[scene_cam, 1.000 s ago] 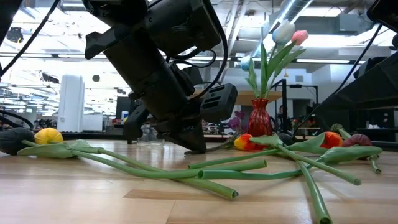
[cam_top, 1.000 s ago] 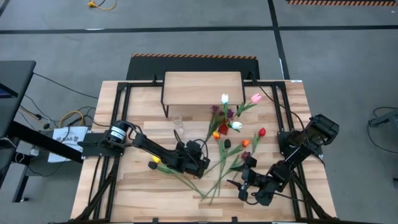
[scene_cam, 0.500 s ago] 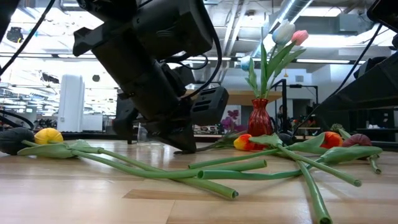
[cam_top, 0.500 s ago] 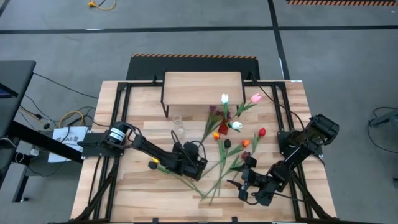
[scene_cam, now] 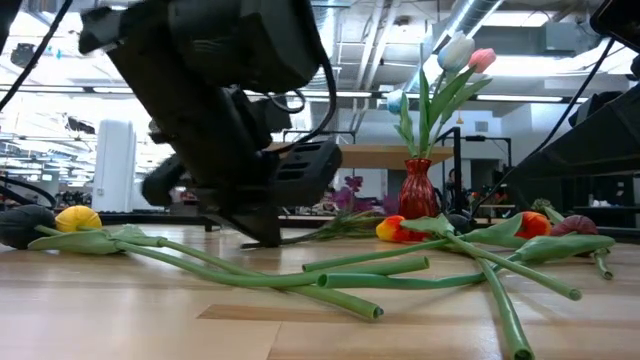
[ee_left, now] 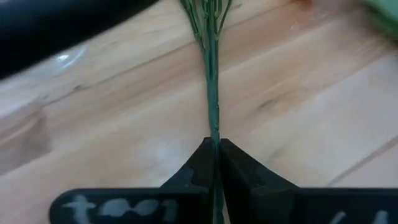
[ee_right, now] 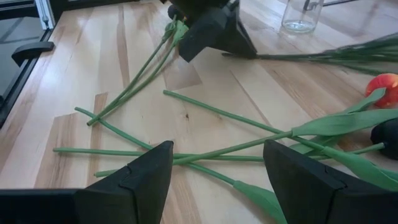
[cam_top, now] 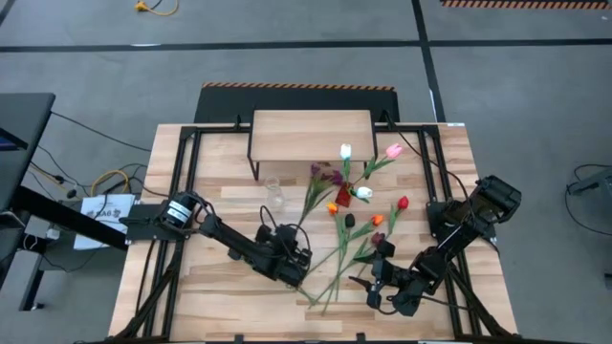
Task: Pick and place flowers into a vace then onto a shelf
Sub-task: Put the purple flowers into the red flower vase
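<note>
industrial lab, exposed ceiling ducts [scene_cam: 480, 15]

clear glass jar [cam_top: 273, 188], red vase [scene_cam: 417, 188]

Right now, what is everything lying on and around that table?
table: one, light wood, black frame.
shelf: one, light plank, far edge.
red vase: one, before the shelf, holding white, pink and pale tulips.
glass jar: one, clear, left of the vase.
purple sprig: one, stem pinched by the left claw.
loose tulips: several, yellow, orange, red, maroon, strewn mid-table.
left claw: shut on the sprig's stem.
right claw: open, near edge, empty.
</note>
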Available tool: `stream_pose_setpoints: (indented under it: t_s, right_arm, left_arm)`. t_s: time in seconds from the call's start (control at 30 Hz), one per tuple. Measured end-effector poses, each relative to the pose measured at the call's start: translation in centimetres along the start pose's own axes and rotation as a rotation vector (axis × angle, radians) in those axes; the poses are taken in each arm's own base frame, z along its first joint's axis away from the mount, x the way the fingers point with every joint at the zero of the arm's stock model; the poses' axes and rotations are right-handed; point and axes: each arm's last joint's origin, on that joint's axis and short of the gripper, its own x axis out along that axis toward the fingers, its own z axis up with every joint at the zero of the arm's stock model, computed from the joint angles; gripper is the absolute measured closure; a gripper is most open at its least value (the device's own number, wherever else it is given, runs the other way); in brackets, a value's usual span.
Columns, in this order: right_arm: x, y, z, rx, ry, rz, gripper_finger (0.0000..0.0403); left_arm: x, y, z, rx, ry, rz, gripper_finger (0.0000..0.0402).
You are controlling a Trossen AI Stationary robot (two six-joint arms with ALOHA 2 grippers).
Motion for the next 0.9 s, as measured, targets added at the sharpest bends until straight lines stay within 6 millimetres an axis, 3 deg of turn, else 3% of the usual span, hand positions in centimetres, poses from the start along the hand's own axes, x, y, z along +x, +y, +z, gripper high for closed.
stream_pose_setpoints:
  t_s: [0.6,0.9]
  right_arm:
    - [0.0,0.0,0.0,0.0,0.0,0.0,0.0159]
    - [0.0,0.0,0.0,0.003,-0.002,0.002,0.0159]
  left_arm:
    - [-3.8,0.2,-2.3,0.086,0.102,0.03,0.0401]
    - [-6.3,0.1,-1.6,0.132,0.084,0.11,0.0401]
